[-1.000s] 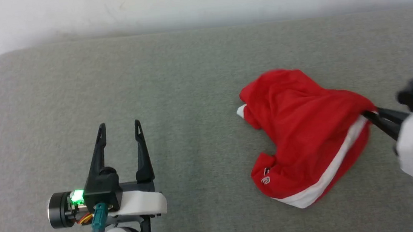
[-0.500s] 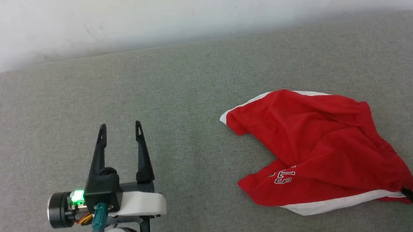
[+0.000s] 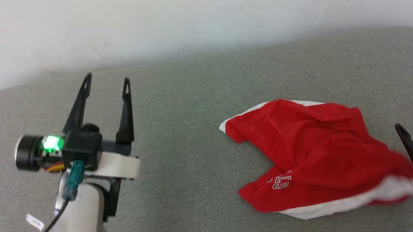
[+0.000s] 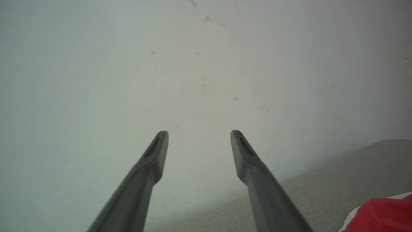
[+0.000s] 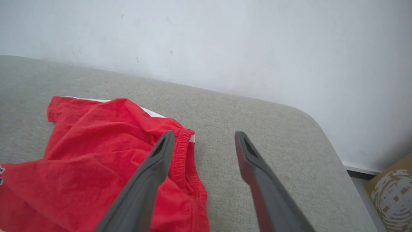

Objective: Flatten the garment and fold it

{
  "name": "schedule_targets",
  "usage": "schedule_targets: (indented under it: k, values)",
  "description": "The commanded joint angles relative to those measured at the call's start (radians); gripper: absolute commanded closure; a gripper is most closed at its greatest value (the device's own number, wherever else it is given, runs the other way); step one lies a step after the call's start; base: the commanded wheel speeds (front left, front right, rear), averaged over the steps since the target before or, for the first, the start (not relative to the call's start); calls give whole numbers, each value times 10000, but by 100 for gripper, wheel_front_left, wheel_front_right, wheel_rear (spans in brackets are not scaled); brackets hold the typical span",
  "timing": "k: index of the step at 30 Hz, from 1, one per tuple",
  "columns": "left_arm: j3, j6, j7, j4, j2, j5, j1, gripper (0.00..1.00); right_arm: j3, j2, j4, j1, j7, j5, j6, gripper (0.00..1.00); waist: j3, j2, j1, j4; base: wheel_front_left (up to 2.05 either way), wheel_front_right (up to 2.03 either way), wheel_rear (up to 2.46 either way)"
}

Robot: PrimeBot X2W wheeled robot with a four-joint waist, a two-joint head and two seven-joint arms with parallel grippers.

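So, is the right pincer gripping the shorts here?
No, the right pincer stands open, with the shorts lying loose on the grey surface.

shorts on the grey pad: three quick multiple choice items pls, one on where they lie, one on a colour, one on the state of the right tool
1. In the head view, where on the grey pad do the shorts lie?
A. toward the robot's left
B. toward the robot's right
C. hanging off the far edge

2. What colour is the band along the shorts' near edge?
A. white
B. black
C. yellow

3. How does the right tool stand?
A. shut on the waistband
B. shut on nothing
C. open, nothing between its fingers

Answers:
1 B: the red cloth lies on the right half, next to the right tool.
2 A: a white strip runs along the near edge.
3 C: its two fingers are spread, with bare pad in the gap.
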Motion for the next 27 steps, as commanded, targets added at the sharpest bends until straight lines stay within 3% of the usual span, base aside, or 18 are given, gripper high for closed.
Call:
schedule_targets:
  k: [1, 8, 13, 19, 24, 27]
  values:
    - [-82, -153, -45, 131, 88, 38, -301, 0, -316, 307, -307, 325, -72, -289, -21, 0, -62, 0, 0, 11, 0, 0, 0]
    - [-1045, -1423, 92, 1441, 358, -14, -1829, 0, -2992, 2238, -2942, 1515, -102, -2621, -21, 0, -57, 0, 0, -30, 0, 0, 0]
    - [-2547, -1841, 1444, 2307, 532, -339, -2991, 0, -4123, 3893, -4774, 1778, -114, -3927, -21, 0, 128, 0, 0, -148, 0, 0, 0]
    - [-6591, -1864, 3979, 2442, 1374, -2972, -4409, 0, -4408, 5372, -6160, 1838, -116, -4741, -21, 0, 404, 0, 0, -341, 0, 0, 0]
    - [-9616, -1865, 5842, 1797, 2178, -5593, -5669, 0, -4220, 5765, -6445, 1767, -117, -5005, -21, 0, 727, 0, 0, -636, 0, 0, 0]
    - [-10783, -1866, 6417, 1494, 2465, -6504, -6335, 0, -4122, 5884, -6477, 1584, -117, -5019, -21, 0, 998, 0, 0, -905, 0, 0, 0]
